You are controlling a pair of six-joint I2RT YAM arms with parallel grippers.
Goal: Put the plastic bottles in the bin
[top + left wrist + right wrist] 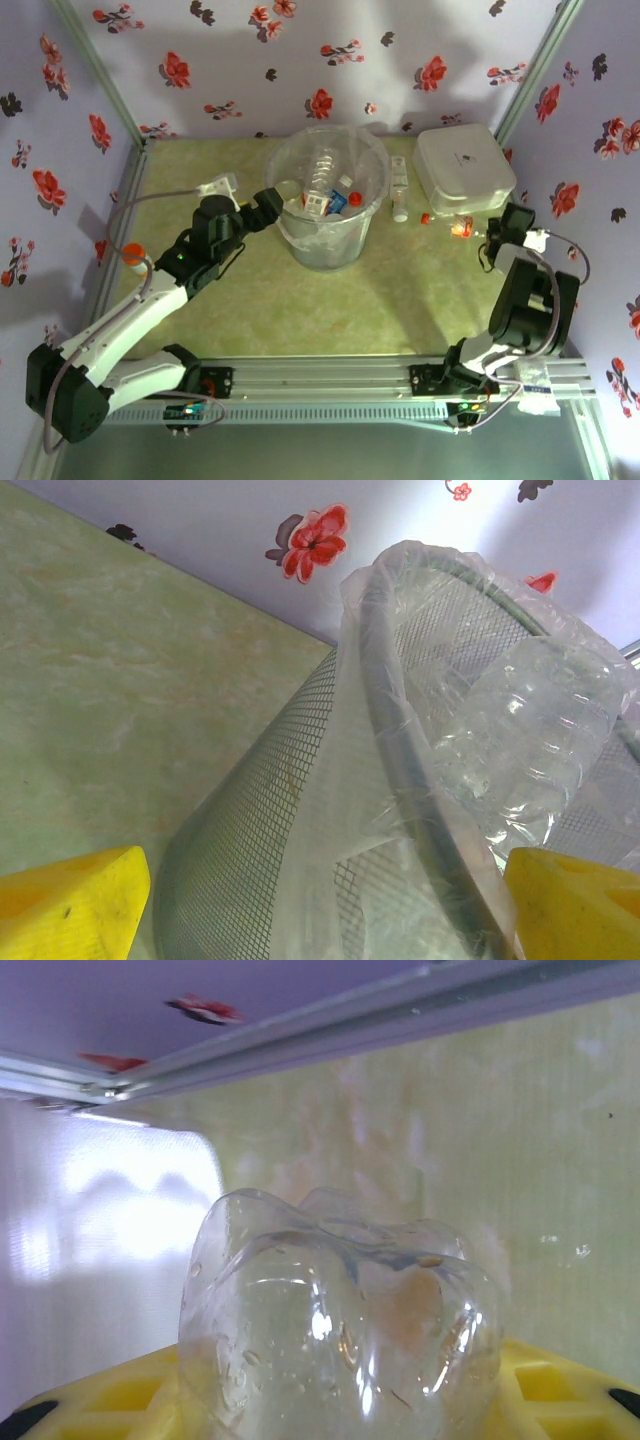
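While the green table [300, 310] is the widest thing under my two arms, the biggest object on it is the round bin [325, 250], standing in the middle toward the far side, lined with a clear bag and with several bottles [325, 195] already inside. To the far right of it sits a white box [465, 170] with a lid, which is no concern of mine. My left gripper [268, 203] hangs just beside the bin's left rim, its yellow fingers [70, 905] spread wide with nothing between them. Between bin and box, just right of the bin, lies a spare bottle [399, 185] with a white cap, waiting its turn. Small in the overhead view is the clear bottle [335, 1310] at the near edge of the box, on the right. My right gripper [335, 1400] has its fingers on either side of it, and the lobed base faces my wrist camera. I cannot tell whether those fingers have clamped firmly or merely bracket it. I judge this bottle to be empty and very light, with thin walls that give under a squeeze and a slick, rounded skin. The best hold should be across the straight middle of the body, away from the bumpy base and the narrow neck. Too hard a pinch could buckle it and let it squirt out sideways. Too soft a pinch could let it swing or slip on the way left to the bin.
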